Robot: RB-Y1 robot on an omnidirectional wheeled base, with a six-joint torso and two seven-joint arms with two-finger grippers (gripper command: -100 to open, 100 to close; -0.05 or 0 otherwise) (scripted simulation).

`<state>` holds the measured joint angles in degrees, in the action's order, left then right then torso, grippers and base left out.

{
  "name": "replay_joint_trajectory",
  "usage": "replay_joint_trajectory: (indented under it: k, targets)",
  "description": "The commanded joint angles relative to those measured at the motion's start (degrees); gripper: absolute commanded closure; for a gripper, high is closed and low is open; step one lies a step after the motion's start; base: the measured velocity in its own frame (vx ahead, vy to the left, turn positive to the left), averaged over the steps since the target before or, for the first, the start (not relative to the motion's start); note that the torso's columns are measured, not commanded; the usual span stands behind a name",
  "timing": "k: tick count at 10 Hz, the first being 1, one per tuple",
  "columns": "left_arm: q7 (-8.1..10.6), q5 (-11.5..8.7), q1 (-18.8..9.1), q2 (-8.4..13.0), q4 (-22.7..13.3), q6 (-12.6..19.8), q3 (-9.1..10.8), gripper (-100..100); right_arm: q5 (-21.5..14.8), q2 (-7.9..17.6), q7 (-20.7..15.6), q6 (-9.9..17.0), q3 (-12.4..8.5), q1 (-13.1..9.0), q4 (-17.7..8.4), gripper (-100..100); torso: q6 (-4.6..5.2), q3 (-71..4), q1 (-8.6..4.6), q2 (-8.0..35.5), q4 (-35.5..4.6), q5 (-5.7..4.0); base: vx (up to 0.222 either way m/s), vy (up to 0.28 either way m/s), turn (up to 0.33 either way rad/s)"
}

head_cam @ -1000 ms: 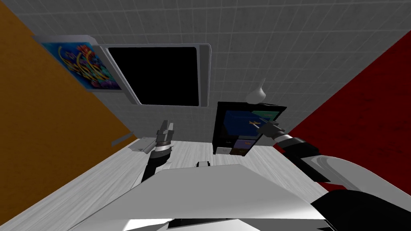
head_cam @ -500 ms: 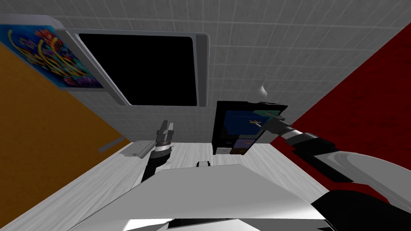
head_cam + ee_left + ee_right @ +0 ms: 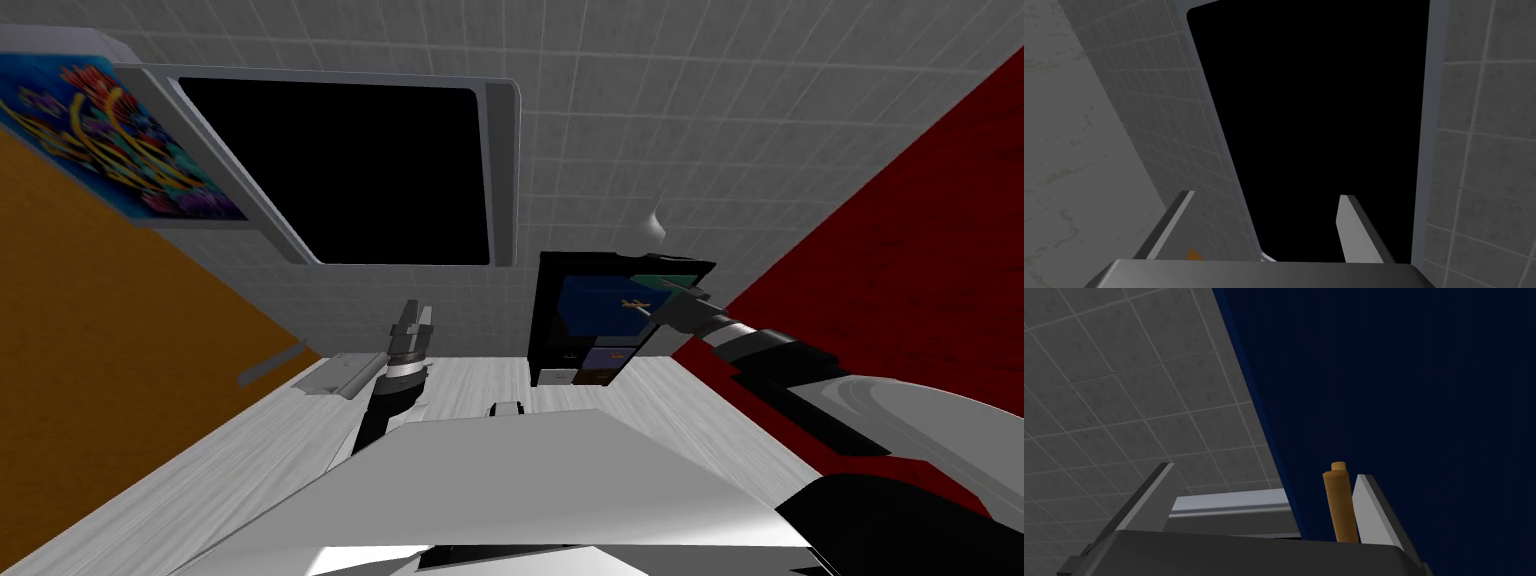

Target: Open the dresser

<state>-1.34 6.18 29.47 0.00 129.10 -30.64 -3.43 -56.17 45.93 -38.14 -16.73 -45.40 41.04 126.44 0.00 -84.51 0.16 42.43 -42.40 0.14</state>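
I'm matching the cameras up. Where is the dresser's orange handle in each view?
Head view: the orange handle sits on the dresser, right of centre, at the tips of the right end effector.
Right wrist view: the handle stands between the open fingers, close to one.
Left wrist view: the open left end effector points elsewhere.
Shared landmark: the grey tiled wall.

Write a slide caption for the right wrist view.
Open right pincer straddles the orange handle of the dark blue dresser, not yet closed.

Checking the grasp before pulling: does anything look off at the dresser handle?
Yes. The orange handle sits off-centre in the open right gripper, close beside one finger, with a wide gap to the other.
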Motion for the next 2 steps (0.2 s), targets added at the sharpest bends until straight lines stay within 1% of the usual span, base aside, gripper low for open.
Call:
replay_joint_trajectory:
  k: [1,2]
  targets:
    - [0.00,0.0,0.0,0.0,0.0,0.0,0.00,0,0.0,0.0,0.0,0.0,0.1,0.0,0.0,0,0.00,0.0,-0.02,-0.1,0.0,-0.02,0.000,0.000,0.000]
    - [0.00,0.0,0.0,0.0,0.0,0.0,0.00,0,0.0,0.0,0.0,-0.1,0.1,0.1,-0.1,0,0.00,0.0,-0.04,-0.1,0.0,-0.04,0.000,0.000,0.000]
